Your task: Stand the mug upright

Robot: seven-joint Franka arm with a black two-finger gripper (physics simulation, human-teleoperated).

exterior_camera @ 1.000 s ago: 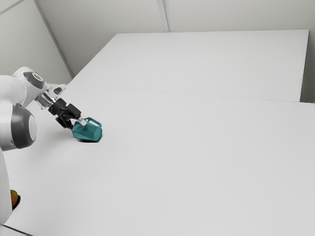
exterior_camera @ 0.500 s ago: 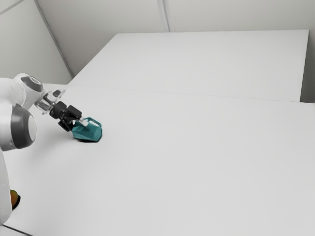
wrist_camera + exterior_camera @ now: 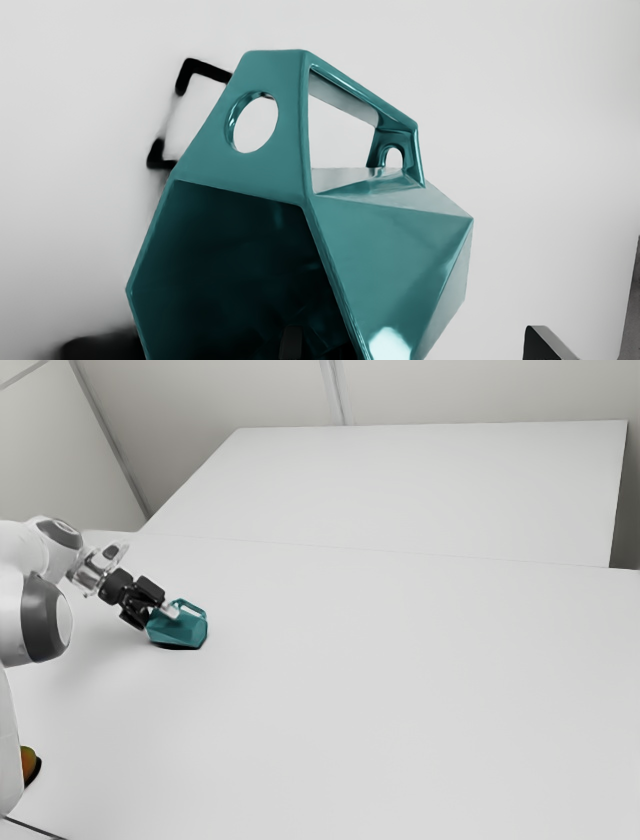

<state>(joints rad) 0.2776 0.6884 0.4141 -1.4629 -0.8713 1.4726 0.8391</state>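
stretches wide and flat as a smooth white tabletop (image 3: 400, 690), has plain pale grey walls (image 3: 190, 410) behind, lies in soft light.

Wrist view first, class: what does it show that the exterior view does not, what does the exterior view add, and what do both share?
Wrist view: the dark inside of the mug and a round hole near its mouth.
Exterior view: the arm's white links and an orange-green object.
Both: the teal mug on its side, its handle, the end effector and the pale table.
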